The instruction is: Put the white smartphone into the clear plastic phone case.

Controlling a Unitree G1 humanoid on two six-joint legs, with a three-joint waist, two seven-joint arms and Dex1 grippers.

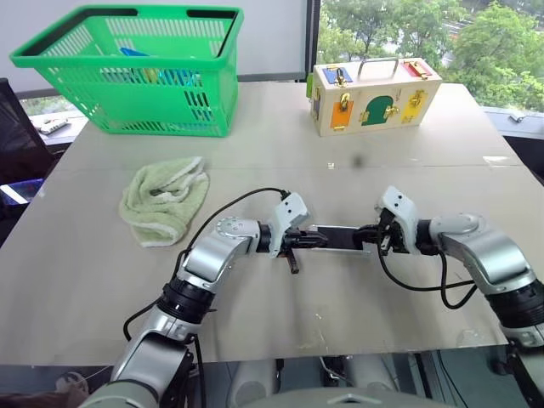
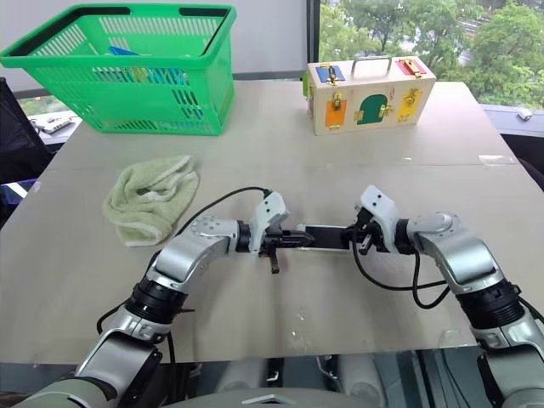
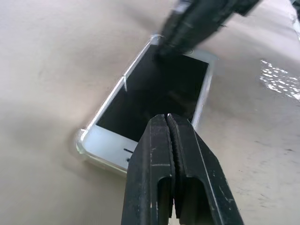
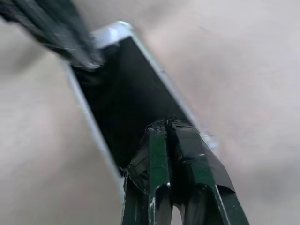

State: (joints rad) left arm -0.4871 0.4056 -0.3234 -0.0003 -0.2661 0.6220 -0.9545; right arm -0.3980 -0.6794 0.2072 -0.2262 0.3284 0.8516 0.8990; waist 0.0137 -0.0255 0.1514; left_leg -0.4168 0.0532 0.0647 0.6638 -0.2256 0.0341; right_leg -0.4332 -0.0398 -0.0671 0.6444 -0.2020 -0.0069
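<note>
Lay flat and screen-up on the table: the white smartphone [image 3: 154, 93], dark glass with white bezels at both ends, rounded corners. Sat inside the clear plastic phone case [image 3: 80, 143], visible only as a thin glossy rim hugging the phone's edges and corner. Rested lengthwise, left to right, at the near-centre

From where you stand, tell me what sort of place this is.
Probably an office or lab set up for robot trials: a plain work table beside windows onto trees, laid out with practice props, namely a green basket, a wooden latch box and a towel.
</note>
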